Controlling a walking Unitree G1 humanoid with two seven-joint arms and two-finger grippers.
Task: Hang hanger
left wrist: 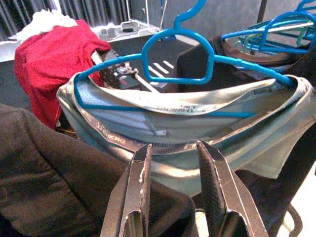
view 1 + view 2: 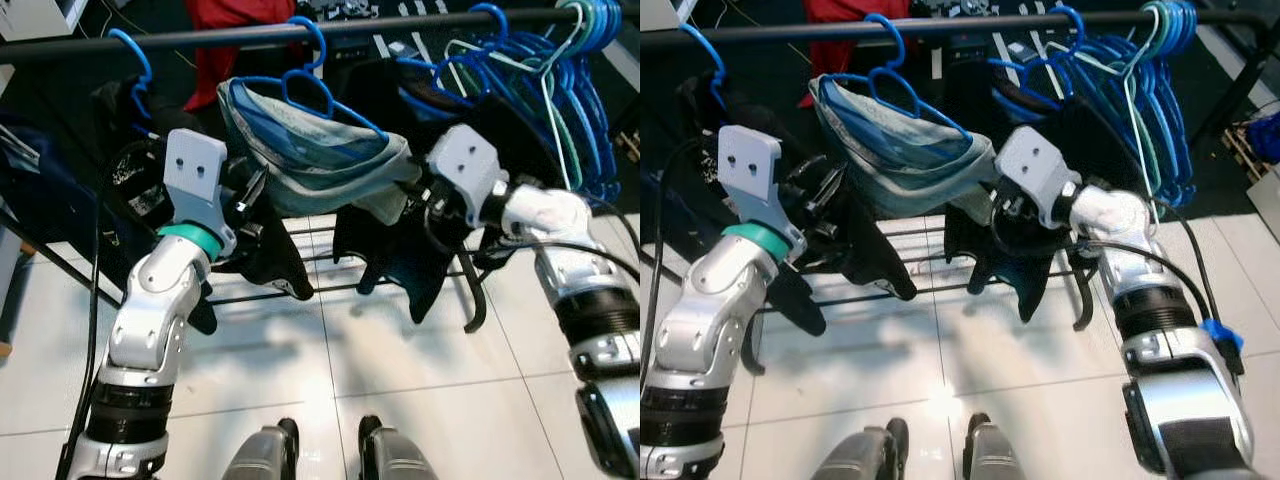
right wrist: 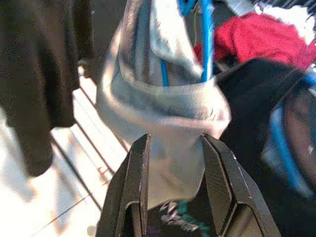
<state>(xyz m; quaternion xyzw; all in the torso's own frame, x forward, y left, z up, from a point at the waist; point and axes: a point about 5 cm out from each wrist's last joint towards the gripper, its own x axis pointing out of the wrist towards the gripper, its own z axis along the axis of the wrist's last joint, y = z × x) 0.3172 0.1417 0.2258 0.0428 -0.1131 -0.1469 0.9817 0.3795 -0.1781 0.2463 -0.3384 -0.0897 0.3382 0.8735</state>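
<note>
A blue hanger (image 2: 318, 95) carrying a grey-blue garment (image 2: 320, 165) is shown with its hook over the dark rail (image 2: 250, 35) that runs across the top of the head views; the hanger hangs tilted, its left shoulder higher than its right. The left gripper (image 1: 173, 163) is seen raised at the garment's left side, and in the left wrist view its two black fingers are spread, with a clear gap between them and the lower edge of the cloth lying just beyond the tips; nothing is seen clamped between them. The right gripper (image 3: 173, 158) is held at the garment's right end, where the cloth bunches over the hanger's arm; its fingers are likewise parted, and grey cloth is seen in the gap between them, though whether it is touched cannot be told. Dark clothes (image 2: 270, 260) hang below and behind the garment, over a low black rack (image 2: 330, 290) standing on white floor tiles (image 2: 400, 370). A cluster of bare blue and pale green hangers (image 2: 570, 90) is gathered at the rail's right end, and a red cloth (image 1: 49, 64) lies behind the rail.
</note>
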